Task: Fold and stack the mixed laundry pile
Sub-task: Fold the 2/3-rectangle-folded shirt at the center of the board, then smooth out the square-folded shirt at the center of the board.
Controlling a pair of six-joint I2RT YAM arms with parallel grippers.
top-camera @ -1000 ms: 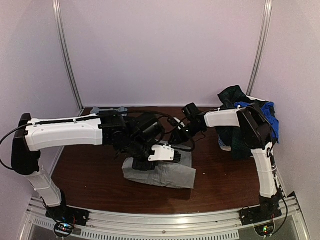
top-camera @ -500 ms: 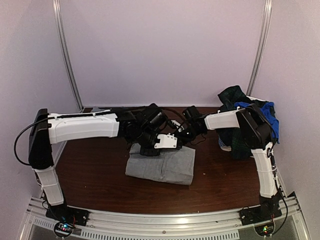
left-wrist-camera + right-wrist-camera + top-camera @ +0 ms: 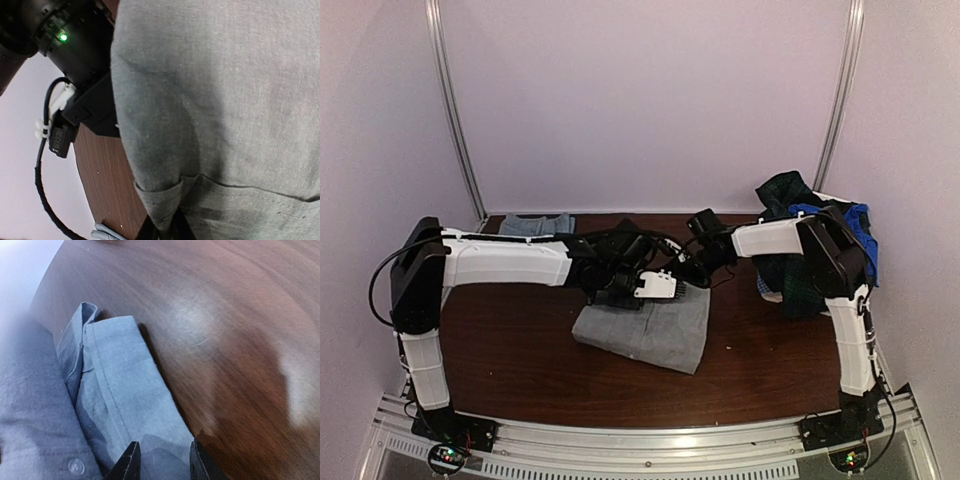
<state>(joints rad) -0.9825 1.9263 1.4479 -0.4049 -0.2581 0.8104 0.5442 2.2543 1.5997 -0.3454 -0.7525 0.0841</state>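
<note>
Overhead and wrist views, both arms meeting at the middle of the dark wooden table [image 3: 520,350]. I see the left arm [image 3: 510,262] reaching across from the left and the right arm [image 3: 770,238] reaching in from the right, their wrists close together over the rear edge of the grey garment [image 3: 645,328]. This garment lies flat as a rough rectangle near the table's centre, its far edge under the two wrists. In the left wrist view the left gripper [image 3: 165,231] has its fingers drawn together on a fold of that grey cloth, which narrows to a point where it enters them; the fabric fills most of that view. In the right wrist view the right gripper [image 3: 162,462] has its fingers [image 3: 131,461] apart, straddling a folded hem of pale grey-blue cloth that lies on the wood; I cannot tell whether the pads press the cloth. A small button [image 3: 76,466] shows on the cloth to the left of that hem. The laundry pile [image 3: 782,192] sits at the rear right corner, behind the right arm's elbow: a rumpled heap of dark plaid with a bright blue piece on its right side and a little white low down. A small folded stack [image 3: 535,224] lies flat at the rear left, well apart from the pile.
</note>
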